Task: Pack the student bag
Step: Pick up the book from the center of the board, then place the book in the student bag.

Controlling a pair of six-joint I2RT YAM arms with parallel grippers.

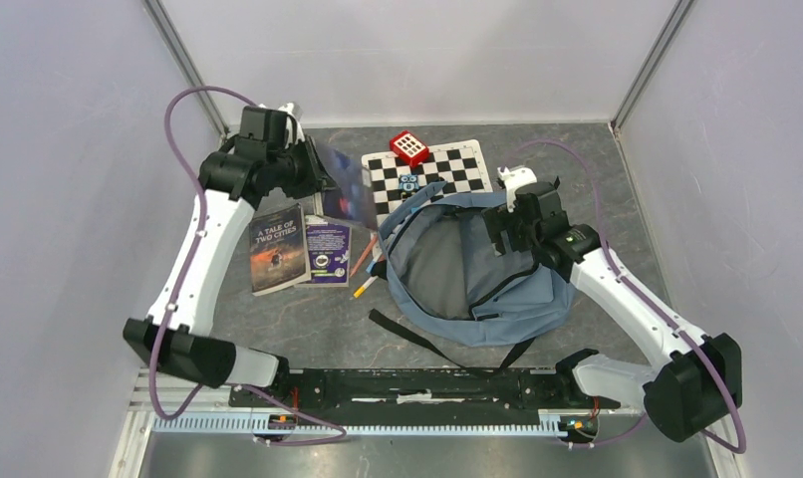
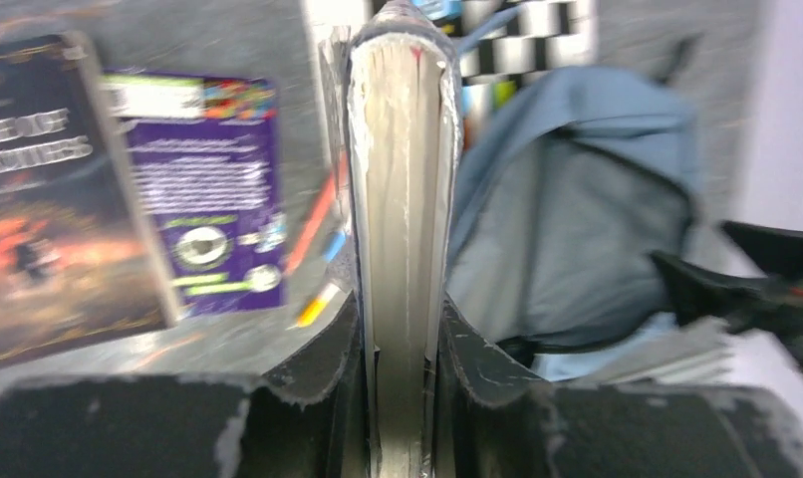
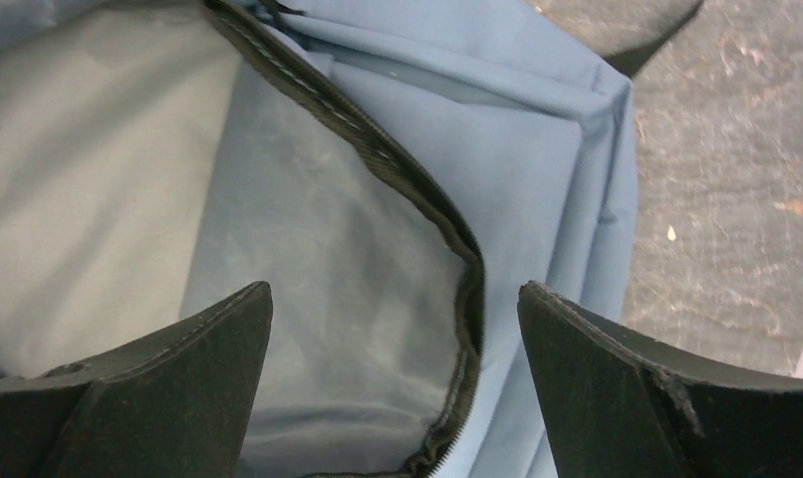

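A grey table [image 1: 308, 324] is seen from above. The student bag [image 1: 522, 299], soft and blue-grey, lies flat on it, right of the middle. Its zipped mouth gapes wide and shows a pale grey lining. The bag's long axis runs roughly from far-left to near-right, with the mouth at the far-left end.

The left gripper [image 2: 402, 334] is clamped on a thick book [image 1: 350, 187]. It holds the book on edge above the table, one finger against each cover, page edges facing the wrist camera. From this gripper the bag lies to the right and a little nearer, close by. The left rim of the mouth is the part closest to the book. To my eye, the book has to travel right and down into that opening, and the left gripper is the one placed to carry it.

The right gripper [image 3: 393, 299] hangs over the far-right rim of the mouth with its jaws wide apart. The dark zipper [image 3: 447, 229] lies in the gap between them, and nothing is gripped.

Left of the bag a dark paperback [image 1: 278, 249], a purple booklet [image 1: 328, 251] and some pencils [image 1: 366, 267] lie on the table. Beyond the bag is a chessboard [image 1: 447, 169] with a red block [image 1: 408, 147] at its far edge.
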